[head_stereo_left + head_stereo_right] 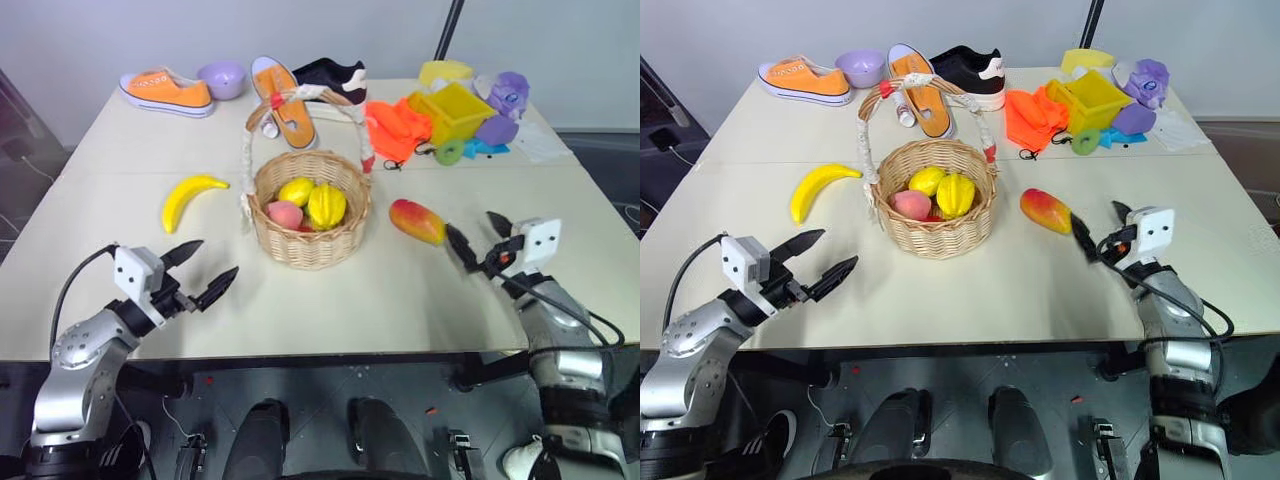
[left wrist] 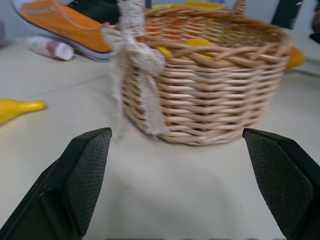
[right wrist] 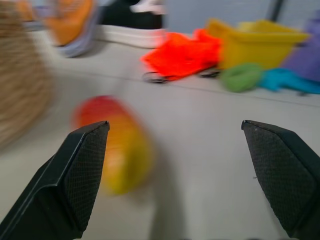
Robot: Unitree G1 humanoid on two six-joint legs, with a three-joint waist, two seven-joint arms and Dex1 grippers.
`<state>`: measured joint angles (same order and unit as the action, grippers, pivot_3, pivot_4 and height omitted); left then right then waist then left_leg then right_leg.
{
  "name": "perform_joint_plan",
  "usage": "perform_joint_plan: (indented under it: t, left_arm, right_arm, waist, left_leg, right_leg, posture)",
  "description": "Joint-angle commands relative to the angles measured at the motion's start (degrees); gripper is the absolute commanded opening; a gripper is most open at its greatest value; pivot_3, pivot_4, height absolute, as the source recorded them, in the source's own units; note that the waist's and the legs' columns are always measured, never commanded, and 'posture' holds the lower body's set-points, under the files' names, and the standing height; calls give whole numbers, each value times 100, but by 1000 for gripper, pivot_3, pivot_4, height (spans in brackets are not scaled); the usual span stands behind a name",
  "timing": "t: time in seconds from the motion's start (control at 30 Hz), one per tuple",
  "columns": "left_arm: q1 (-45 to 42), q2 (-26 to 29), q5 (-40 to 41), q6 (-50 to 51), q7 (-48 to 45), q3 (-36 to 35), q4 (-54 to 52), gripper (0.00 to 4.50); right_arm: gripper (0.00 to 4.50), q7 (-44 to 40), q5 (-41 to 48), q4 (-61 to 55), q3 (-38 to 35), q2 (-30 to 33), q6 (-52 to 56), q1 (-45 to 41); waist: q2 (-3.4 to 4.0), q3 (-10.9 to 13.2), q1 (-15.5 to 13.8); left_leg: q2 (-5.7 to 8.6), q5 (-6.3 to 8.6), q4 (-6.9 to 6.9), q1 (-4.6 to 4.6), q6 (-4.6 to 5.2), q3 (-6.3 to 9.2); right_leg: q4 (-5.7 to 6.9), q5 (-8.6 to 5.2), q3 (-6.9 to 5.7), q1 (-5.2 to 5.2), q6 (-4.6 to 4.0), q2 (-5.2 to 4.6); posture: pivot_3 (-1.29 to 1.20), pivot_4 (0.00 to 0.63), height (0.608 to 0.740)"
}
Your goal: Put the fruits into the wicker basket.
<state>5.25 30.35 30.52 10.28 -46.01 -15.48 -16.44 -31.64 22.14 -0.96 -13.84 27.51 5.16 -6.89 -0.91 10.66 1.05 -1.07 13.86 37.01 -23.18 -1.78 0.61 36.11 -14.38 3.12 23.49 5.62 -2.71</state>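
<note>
**Two fruits still out on the worktop, both tools spread wide and empty**

Your wicker basket (image 1: pixel 310 215) stands upright near the middle of the pale worktop (image 1: pixel 330 300), its tall cloth-wrapped handle arching over it. Inside it you can see four pieces of fruit: two yellow, one pink and one red, partly hidden. The banana (image 1: pixel 190 198) lies flat on the worktop on the robot's left side of the basket, near it but not touching. The mango (image 1: pixel 417 221) lies on the robot's right side of the basket, also clear of the weave.

Your left tool (image 1: pixel 196 275) hovers over the near part of the worktop, fingers spread wide, holding nothing, and pointing toward the basket; its wrist view looks straight at the basket wall and the cloth bow on the handle. Your right tool (image 1: pixel 480 244) sits just beside the mango, on the side away from the basket, its fingers also wide apart and empty. In the right wrist view, the mango lies ahead, close to one finger (image 3: pixel 75 180); you cannot tell whether it touches.

Along the far edge you have an orange shoe (image 1: pixel 166 92), a lavender bowl (image 1: pixel 222 78), a second orange shoe (image 1: pixel 283 100), a black shoe (image 1: pixel 333 74), an orange cloth (image 1: pixel 396 127) and a yellow toy cart (image 1: pixel 450 115).
</note>
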Motion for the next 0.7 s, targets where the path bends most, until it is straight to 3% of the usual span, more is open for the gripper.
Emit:
perform_joint_plan:
  t: [0.03, 0.37, 0.7]
  left_arm:
    - [17, 64, 250, -184, -99, -314, -275, 4500]
    - [6, -62, 368, -162, -51, -173, -420, 4500]
    - [-82, 150, 529, 130, -204, 27, -797, 4500]
  right_arm:
    - [4417, -80, 32, -820, 72, 125, 207, 233]
    - [4417, 3, -423, -914, 357, 297, 509, -152]
    - [4417, -178, -734, 67, 1070, 755, 2341, -1997]
  waist:
    - [0, 0, -3]
    - [0, 0, -10]
    - [-1, 0, -15]
  left_leg:
    - [-1, 0, 1, 1, 0, 0]
    - [3, 0, 3, -4, -1, -4]
    - [8, 0, 0, -7, 0, -3]
  right_leg:
    - [0, 0, 0, -1, 0, -1]
    - [-7, 1, 0, 3, -3, -2]
    - [-7, 1, -1, 9, -5, 3]
  posture:
    - [0, 150, 740]
    - [0, 150, 740]
    - [0, 150, 740]
